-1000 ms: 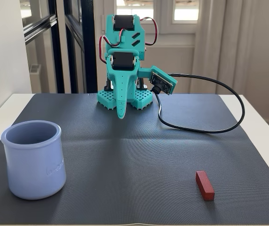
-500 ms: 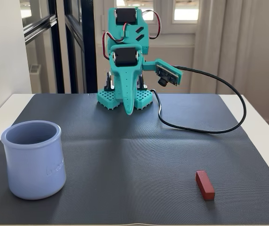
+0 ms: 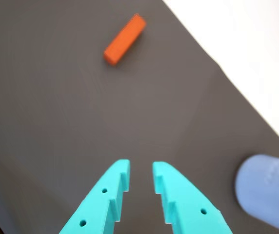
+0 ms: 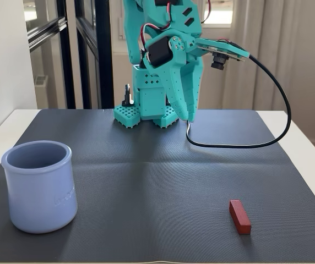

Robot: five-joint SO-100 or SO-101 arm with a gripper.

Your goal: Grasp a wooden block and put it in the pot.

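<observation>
Turquoise plastic fingers (image 3: 112, 195) of the two-finger gripper (image 3: 140, 179) stand slightly parted in the wrist view, with a narrow gap between the notched tips and nothing held between them. In the fixed view the gripper (image 4: 188, 113) hangs tips-down above the far part of the dark ribbed mat (image 4: 157, 181), close to the arm's base, well apart from both task things; the reach is already under way.

Ahead of the fingertips in the wrist view, the small orange-red rectangular wooden block (image 3: 125, 39) lies flat on the mat, set diagonally, its square end toward the camera. In the fixed view the block (image 4: 239, 216) rests near the front right of the mat, long axis running roughly away from the camera.

At the front left in that view stands the wide pale lavender-blue cylindrical pot (image 4: 37, 187), upright, open and empty as far as its mouth shows. Block and pot sit on opposite sides, probably so the arm must carry the piece across. To take the block, the jaws likely need to open wider and turn to its narrow sides.
</observation>
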